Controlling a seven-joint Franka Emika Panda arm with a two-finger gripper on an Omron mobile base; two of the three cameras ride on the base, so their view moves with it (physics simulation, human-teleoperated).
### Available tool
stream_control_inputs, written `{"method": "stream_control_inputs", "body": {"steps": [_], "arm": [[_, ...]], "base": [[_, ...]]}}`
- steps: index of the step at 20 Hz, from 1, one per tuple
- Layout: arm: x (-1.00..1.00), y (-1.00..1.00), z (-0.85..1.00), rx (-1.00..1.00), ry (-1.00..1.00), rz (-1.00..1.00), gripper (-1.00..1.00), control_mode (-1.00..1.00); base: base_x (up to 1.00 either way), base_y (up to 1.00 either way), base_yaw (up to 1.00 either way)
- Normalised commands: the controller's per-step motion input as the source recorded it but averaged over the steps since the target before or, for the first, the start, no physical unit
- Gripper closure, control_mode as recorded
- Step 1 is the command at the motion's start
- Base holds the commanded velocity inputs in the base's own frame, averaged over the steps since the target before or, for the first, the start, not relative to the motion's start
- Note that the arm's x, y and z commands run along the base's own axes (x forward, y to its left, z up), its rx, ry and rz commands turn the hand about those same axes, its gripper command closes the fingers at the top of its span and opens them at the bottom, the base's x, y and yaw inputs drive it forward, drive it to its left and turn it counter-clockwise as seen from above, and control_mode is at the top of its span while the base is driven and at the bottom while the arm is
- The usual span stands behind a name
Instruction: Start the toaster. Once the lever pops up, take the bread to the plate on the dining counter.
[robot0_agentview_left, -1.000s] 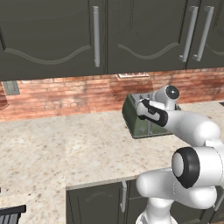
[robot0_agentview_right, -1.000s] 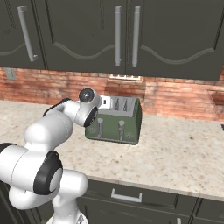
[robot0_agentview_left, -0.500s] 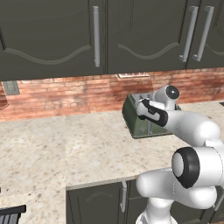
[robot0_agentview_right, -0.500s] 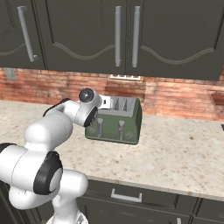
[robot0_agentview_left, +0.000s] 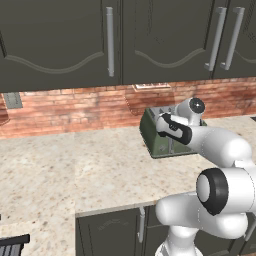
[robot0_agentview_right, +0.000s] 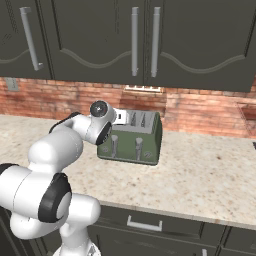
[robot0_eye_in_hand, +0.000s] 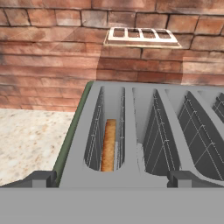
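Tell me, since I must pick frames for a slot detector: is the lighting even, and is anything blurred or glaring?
Hand view: sharp, no glare; the bread sits lit in a shaded slot of the toaster; a shadow edge slants across the brick wall. Left and right base views: crisp, evenly lit, cabinets dark.

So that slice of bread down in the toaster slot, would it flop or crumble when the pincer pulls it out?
Probably not flop: the bread stands straight on edge in its slot of the toaster, which suggests it's stiff. It looks thin, so likely light and easy to lift. Its browned edge hints at a brittle crust, so a hard squeeze from the open pincer might crack or crumb it.
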Motion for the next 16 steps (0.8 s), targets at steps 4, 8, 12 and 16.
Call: {"method": "stream_control_inputs", "body": {"steps": [4, 8, 12, 16], "arm": [[0.00, 0.00, 0.00, 0.00, 0.00, 0.00, -1.00, -1.00], [0.00, 0.00, 0.00, 0.00, 0.00, 0.00, -1.00, -1.00], [0.00, 0.00, 0.00, 0.00, 0.00, 0.00, -1.00, -1.00], [0.00, 0.00, 0.00, 0.00, 0.00, 0.00, -1.00, -1.00]], "base": [[0.00, 0.00, 0.00], [0.00, 0.00, 0.00], [0.00, 0.00, 0.00], [0.00, 0.00, 0.00]]}}
